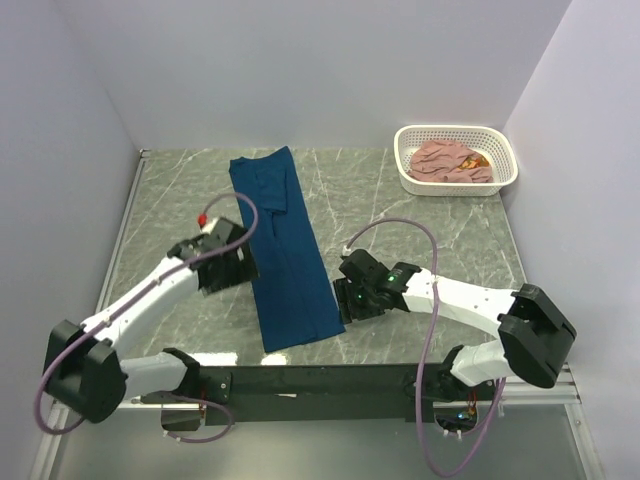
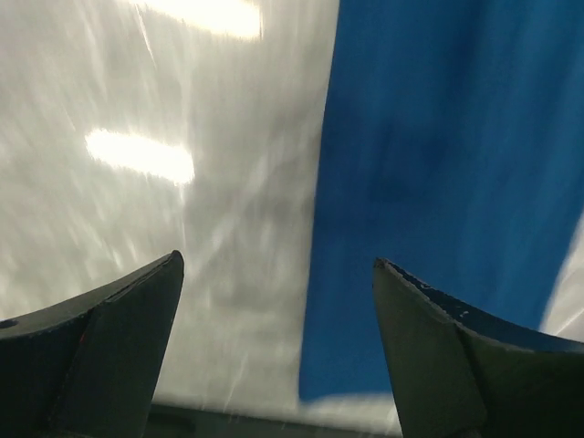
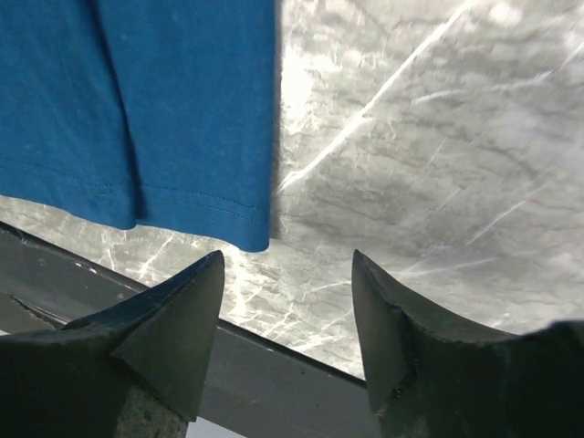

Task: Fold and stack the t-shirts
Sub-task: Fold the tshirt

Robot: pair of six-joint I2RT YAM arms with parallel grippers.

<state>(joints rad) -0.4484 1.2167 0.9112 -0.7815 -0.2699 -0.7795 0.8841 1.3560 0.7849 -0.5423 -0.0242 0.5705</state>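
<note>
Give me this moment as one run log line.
navy t-shirt: folded into long strip | pink t-shirt: in basket | left gripper: open, over strip's left edge | right gripper: open, by near right corner

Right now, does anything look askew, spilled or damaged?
Nothing damaged or spilled. The navy t-shirt, folded into a long strip, lies slanted on the table; the pink t-shirt sits crumpled in the white basket, unfolded.

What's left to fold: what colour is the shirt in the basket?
Dusty pink shirt, top external view.
</note>
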